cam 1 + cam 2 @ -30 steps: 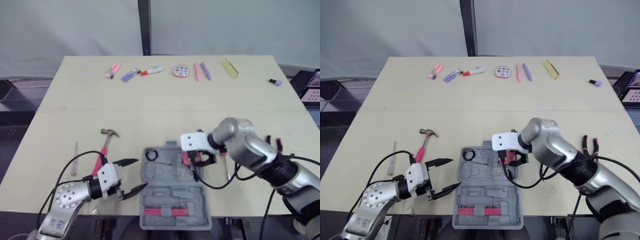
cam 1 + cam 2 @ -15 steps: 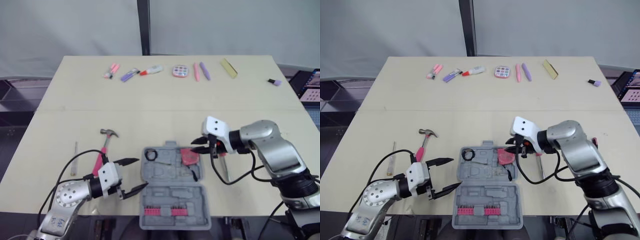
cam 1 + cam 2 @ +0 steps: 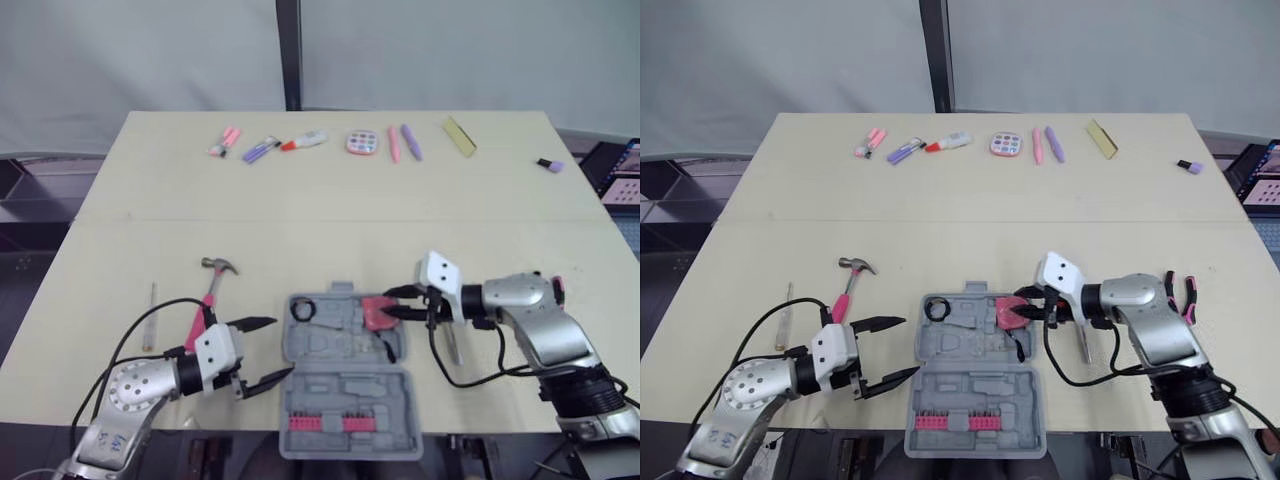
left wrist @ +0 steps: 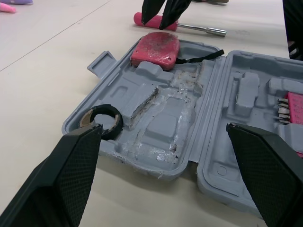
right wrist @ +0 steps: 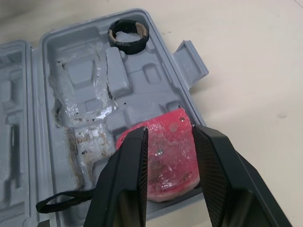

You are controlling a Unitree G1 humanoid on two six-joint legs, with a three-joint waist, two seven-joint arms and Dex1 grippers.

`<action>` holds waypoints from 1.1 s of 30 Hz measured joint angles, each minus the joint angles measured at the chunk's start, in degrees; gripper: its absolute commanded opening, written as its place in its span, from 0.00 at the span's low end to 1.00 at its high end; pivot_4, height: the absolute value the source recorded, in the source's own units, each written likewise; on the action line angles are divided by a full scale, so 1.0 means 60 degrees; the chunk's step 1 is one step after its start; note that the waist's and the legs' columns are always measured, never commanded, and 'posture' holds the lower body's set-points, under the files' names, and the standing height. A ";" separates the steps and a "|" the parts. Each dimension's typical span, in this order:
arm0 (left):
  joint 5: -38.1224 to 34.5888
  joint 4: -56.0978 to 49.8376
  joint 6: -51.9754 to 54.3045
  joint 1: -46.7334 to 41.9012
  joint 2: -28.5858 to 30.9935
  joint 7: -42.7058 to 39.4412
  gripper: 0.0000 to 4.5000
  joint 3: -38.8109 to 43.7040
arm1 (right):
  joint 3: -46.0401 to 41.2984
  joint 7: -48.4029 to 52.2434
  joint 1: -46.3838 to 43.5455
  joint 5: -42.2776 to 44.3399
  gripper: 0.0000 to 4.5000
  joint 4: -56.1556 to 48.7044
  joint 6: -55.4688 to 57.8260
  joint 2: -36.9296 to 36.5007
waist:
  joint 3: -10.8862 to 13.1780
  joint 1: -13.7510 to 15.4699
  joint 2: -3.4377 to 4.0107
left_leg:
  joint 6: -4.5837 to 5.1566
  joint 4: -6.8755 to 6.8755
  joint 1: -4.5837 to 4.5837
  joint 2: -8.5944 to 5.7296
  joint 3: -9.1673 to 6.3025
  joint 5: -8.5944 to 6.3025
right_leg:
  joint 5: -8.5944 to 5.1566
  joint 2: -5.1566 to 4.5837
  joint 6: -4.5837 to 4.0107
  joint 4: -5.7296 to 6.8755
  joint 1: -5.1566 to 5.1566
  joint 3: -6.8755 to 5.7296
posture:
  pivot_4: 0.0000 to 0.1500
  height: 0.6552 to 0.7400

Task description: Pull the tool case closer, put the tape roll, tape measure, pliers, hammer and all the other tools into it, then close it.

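Hammer [image 3: 205, 300] beside open tool case [image 3: 335, 352]

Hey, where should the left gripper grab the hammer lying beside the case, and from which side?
Grip the hammer at mid pink handle, coming from above with fingers across it: it lies flat, the handle slim and bare, the steel head at the far end.

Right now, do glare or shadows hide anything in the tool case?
Left wrist view: sheen across the middle recesses of the tool case, yet tape roll and tape measure read plainly; one finger of the open left gripper covers a corner of the lid. Right wrist view: similar sheen; the right gripper overlaps the tape measure's sides. Left eye view: even light, no glare.
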 measured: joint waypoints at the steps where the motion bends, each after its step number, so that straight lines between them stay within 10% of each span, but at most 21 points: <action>1: 0.0000 -0.0002 0.0004 0.0002 0.0012 0.0000 1.00 0.0002 | 0.0001 -0.0001 0.0011 0.0005 0.35 0.0157 -0.0169 0.0055 | 0.0000 0.0000 0.0000 | 0.0000 0.0000 0.0000 0.0000 0.0000 0.0000 | 0.0000 0.0000 0.0000 -0.0001 0.0000 0.0000 | 1.00 0.69; 33: -0.0008 -0.0295 0.0198 0.0103 0.0255 -0.0076 1.00 0.0200 | 0.0022 -0.0273 0.0466 0.0026 0.35 0.1760 -0.1953 0.1028 | -0.0010 -0.0001 -0.0015 | -0.0001 -0.0001 0.0017 0.0001 -0.0003 0.0000 | 0.0000 0.0000 0.0000 -0.0007 0.0004 0.0003 | 1.00 0.69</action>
